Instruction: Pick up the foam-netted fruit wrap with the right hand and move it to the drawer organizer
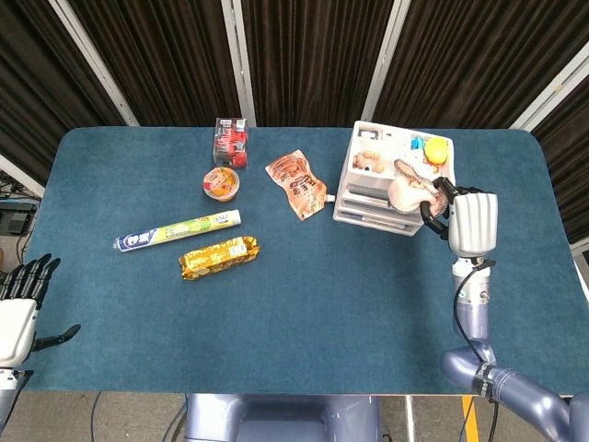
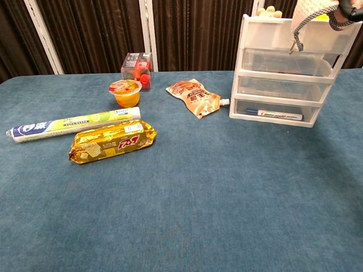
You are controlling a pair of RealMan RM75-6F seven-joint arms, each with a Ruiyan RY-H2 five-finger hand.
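My right hand point(image 1: 469, 221) holds the foam-netted fruit wrap point(image 1: 408, 189), a pale round bundle with a black-and-white braided edge, over the front right part of the white drawer organizer point(image 1: 363, 198). In the chest view the wrap point(image 2: 312, 14) hangs at the top edge above the organizer point(image 2: 283, 85), and only a bit of the right hand point(image 2: 350, 10) shows in the corner. My left hand point(image 1: 20, 304) hangs off the table's near left edge, fingers spread, holding nothing.
On the blue table lie an orange snack pouch point(image 1: 296, 183), a jelly cup point(image 1: 221, 182), a clear box of red items point(image 1: 230, 141), a long wrap roll point(image 1: 177, 230) and a gold biscuit pack point(image 1: 218, 257). The organizer's top tray holds small items point(image 1: 373, 161).
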